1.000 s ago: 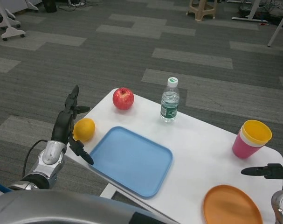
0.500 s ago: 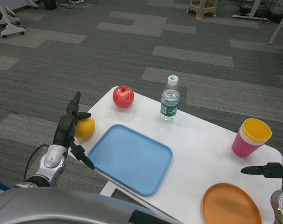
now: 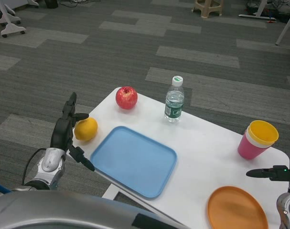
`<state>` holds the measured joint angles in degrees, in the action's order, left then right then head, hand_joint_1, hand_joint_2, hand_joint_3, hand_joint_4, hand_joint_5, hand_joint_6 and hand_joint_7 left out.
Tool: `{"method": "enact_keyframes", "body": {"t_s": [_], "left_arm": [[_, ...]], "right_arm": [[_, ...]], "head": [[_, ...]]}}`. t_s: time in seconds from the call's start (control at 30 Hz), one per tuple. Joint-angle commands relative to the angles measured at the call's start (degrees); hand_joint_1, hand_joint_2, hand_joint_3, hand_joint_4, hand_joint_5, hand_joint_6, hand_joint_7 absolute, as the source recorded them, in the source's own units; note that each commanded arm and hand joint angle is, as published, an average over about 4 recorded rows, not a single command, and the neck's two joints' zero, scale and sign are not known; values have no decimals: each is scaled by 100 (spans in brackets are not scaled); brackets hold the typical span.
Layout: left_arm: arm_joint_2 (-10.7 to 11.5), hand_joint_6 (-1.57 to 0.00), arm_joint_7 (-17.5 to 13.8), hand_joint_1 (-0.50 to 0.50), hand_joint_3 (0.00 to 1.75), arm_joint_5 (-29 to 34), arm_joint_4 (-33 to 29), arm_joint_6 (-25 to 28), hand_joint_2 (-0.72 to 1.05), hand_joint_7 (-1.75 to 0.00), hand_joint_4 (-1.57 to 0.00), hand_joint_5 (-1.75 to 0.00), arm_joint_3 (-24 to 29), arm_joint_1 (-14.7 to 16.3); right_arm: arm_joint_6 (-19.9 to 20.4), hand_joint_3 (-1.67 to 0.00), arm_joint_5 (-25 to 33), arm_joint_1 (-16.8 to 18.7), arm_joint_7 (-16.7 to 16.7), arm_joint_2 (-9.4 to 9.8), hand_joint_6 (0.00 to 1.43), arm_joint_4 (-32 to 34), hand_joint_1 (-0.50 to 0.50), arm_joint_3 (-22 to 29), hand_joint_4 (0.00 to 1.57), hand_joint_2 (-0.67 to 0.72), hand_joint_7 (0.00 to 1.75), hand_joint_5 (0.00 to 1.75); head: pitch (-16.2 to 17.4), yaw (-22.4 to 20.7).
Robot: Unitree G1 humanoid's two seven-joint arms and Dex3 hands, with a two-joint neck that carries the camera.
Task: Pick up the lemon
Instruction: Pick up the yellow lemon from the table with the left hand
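Step in hand: approach to the grasp. The lemon [image 3: 86, 129] lies on the white surface [image 3: 207, 143] near its left edge, just left of the blue tray [image 3: 134, 161] and nearer the robot than the red apple [image 3: 126, 98].

Left hand [image 3: 66, 131]: positioned at the surface edge immediately beside the lemon, on its outer side. Fingers are spread apart, one group raised above and over the fruit, another pointing down toward the tray corner. Nothing is held. Whether any finger touches the lemon cannot be determined; an upper fingertip appears to sit at or just over its top.

Right hand [image 3: 271, 173]: at the far right edge of the view, beside the orange plate [image 3: 237, 208]; too little of it shows to tell how its fingers stand.

Other items noted: a water bottle [image 3: 174, 99] upright behind the tray; stacked cups [image 3: 257, 140], yellow in pink, at the right.

Assessment: the lemon is not yet gripped or lifted. The next move calls for bringing the left hand in so the fruit sits between the opposing fingers, closing firmly, then raising. A round fruit near the edge may roll off if nudged.
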<state>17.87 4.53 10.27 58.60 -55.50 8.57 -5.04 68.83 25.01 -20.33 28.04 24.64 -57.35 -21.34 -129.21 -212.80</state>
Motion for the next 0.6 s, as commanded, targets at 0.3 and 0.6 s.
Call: {"method": "enact_keyframes", "body": {"t_s": [0.3,0.6], "left_arm": [[63,0,18,-50,9,190,-178,-145,-72,0,-5,-133,141,73],[118,0,-13,-50,9,238,239,-141,-72,0,-4,-133,345,73]], "right_arm": [[8,0,47,-85,17,1,0,35,-42,16,0,61,0,0],[8,0,47,-50,17,-1,0,64,-42,16,0,60,0,0]], "head": [[-45,-67],[-45,-86]]}}
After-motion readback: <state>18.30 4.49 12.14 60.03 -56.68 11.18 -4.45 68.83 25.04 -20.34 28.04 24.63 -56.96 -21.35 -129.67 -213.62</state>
